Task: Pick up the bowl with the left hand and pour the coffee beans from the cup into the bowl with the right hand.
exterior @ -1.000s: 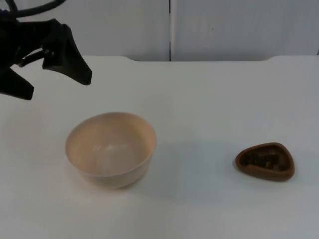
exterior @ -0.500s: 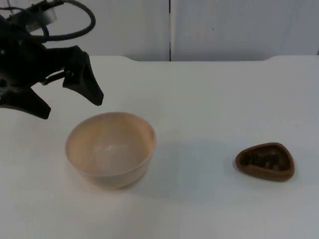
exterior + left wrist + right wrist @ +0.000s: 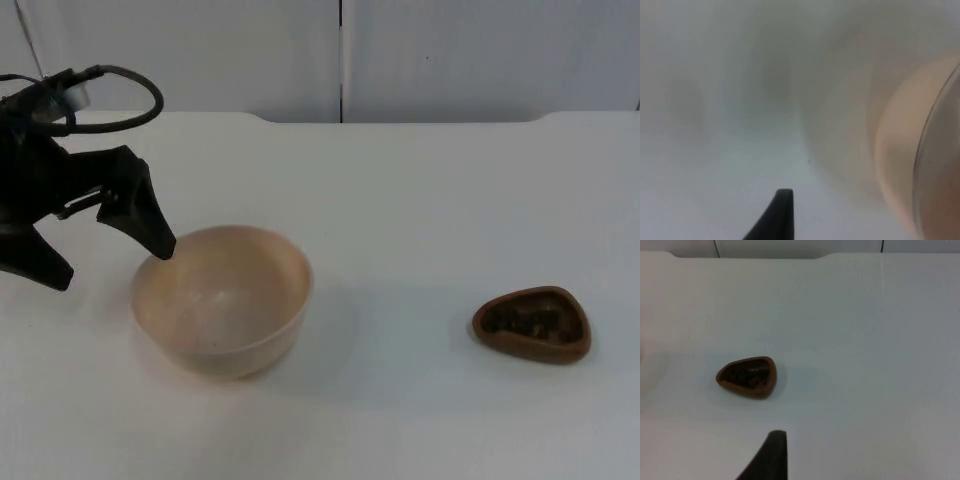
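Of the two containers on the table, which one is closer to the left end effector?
The beige bowl: the left end effector sits at its rim, fingers spread. The small brown cup holding coffee beans stands apart, far toward the right arm's side.

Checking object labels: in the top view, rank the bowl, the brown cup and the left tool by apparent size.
1. Bowl
2. Left tool, open at the bowl's rim; nearer the camera, so unsure
3. Cup of coffee beans

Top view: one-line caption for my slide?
Open left gripper at the beige bowl rim; brown cup of coffee beans sits apart.
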You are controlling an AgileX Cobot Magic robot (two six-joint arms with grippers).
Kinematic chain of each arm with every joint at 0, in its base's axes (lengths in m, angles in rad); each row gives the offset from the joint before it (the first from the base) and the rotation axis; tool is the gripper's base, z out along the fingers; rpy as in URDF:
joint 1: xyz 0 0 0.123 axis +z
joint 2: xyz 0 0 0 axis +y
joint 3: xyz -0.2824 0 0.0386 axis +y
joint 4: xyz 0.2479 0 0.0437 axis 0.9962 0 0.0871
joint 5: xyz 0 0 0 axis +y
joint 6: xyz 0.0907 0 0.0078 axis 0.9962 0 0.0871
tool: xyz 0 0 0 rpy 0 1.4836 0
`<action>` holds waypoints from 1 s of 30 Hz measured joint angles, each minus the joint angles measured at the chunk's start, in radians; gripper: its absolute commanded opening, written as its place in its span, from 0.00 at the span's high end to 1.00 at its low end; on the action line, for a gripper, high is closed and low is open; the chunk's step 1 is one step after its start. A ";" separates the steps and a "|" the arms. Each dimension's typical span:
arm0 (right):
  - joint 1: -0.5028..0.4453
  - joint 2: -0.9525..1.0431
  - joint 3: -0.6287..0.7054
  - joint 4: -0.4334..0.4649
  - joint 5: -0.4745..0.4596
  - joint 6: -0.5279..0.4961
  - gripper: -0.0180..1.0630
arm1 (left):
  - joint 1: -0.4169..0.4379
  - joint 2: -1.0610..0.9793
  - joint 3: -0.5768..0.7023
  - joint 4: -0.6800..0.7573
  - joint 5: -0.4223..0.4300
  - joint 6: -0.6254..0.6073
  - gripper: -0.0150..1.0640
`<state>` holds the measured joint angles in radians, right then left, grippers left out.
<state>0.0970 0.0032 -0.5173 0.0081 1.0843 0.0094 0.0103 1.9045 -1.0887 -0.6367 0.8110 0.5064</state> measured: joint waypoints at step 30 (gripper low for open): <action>0.000 0.000 0.000 0.000 0.000 0.000 0.01 | -0.080 0.060 0.112 -0.055 -0.253 -0.031 0.04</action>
<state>0.0970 0.0032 -0.5173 0.0081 1.0843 0.0094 -0.0701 1.9643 -0.9762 -0.6917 0.5582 0.4755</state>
